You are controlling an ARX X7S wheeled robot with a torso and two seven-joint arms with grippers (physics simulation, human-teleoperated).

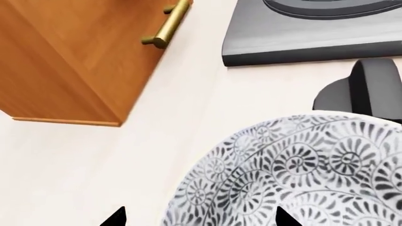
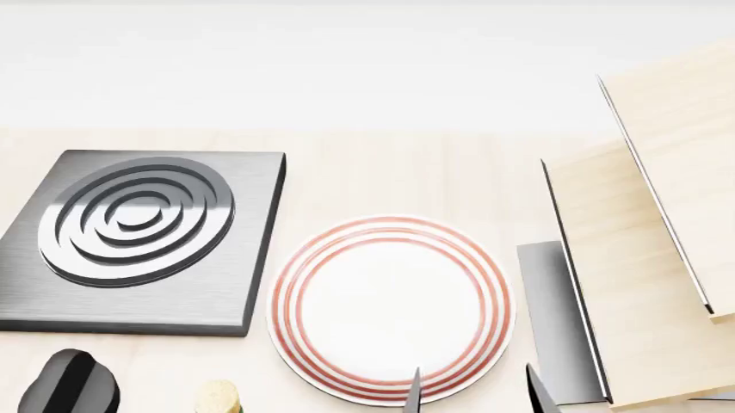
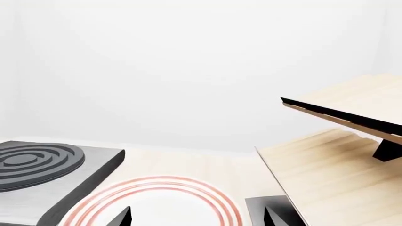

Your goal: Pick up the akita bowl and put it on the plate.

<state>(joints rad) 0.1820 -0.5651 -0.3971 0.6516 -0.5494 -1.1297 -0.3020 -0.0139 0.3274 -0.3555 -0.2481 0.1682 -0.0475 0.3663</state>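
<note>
**Bowl under your left wrist camera, plate bare in front of you**

Left wrist view: the akita bowl [image 1: 301, 174] fills the frame from 3 to 6 o'clock, its patterned wall close to the lens, resting on the pale surface [image 1: 94, 174]. Two dark tips of your left gripper [image 1: 199, 219] show at 5 and 7 o'clock, spread apart, one over the bowl and one over the bare surface; you cannot tell whether they touch the bowl. A black knob [image 1: 367, 89] sits just beyond the bowl, the grey burner [image 1: 314, 37] at 1 o'clock, and a wooden cabinet [image 1: 69, 61] with a brass handle [image 1: 168, 24] at 10 o'clock.

Head view: the plate [image 2: 391, 310] lies at centre, nothing on it, with the burner just beside it at 9 o'clock. The bowl is out of this frame. Your right gripper [image 2: 477, 391] shows two fingers apart at 5 o'clock, gripping nothing. Pale wooden panels [image 2: 655, 258] lean at 3 o'clock.

Right wrist view: the plate's rings sit at 6 o'clock, between the spread fingers [image 3: 122, 217].
</note>
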